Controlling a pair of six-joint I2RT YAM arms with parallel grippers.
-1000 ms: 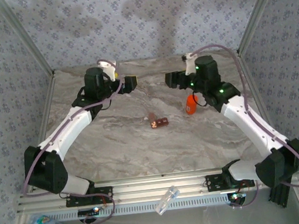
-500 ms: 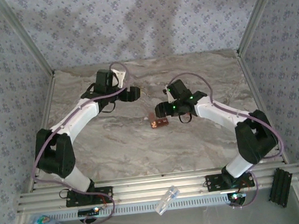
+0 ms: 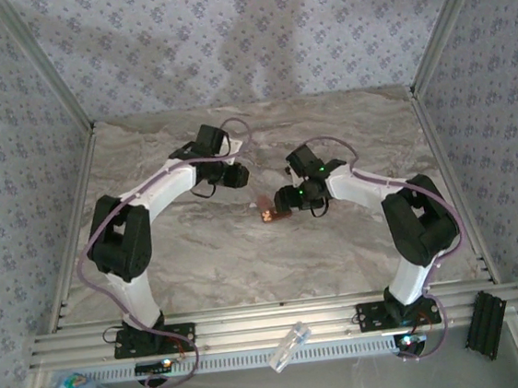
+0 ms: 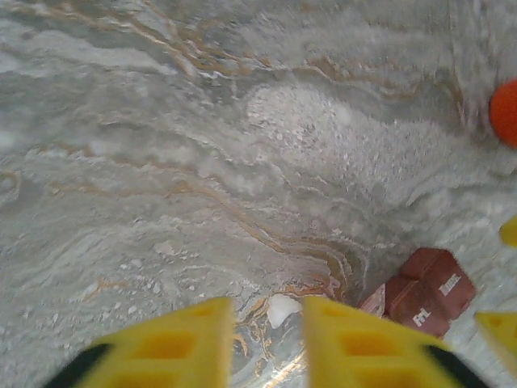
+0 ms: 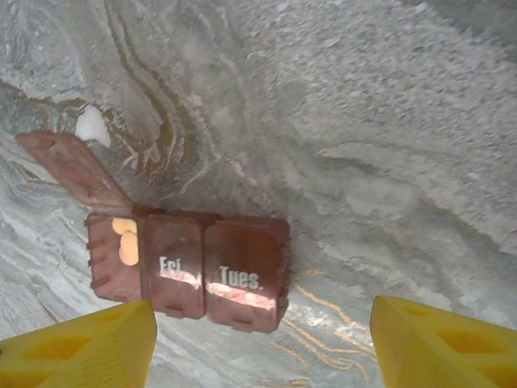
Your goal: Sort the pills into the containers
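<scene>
From above, my left claw (image 3: 237,176) and my right claw (image 3: 283,199) reach low over the marble table (image 3: 341,269), the pill box (image 3: 275,213) just beside the right one. Through the left wrist, my jaws stand narrow with a white pill (image 4: 281,309) on the table beyond them. The orange-red bottle (image 4: 506,111) sits at the far right edge, well apart. Through the right wrist, my jaws are spread wide, holding nothing; the pill box lies just ahead, one lid up, orange pills (image 5: 123,241) inside.

Left fingers (image 4: 166,347) narrower, not around pill (image 4: 280,309)
</scene>
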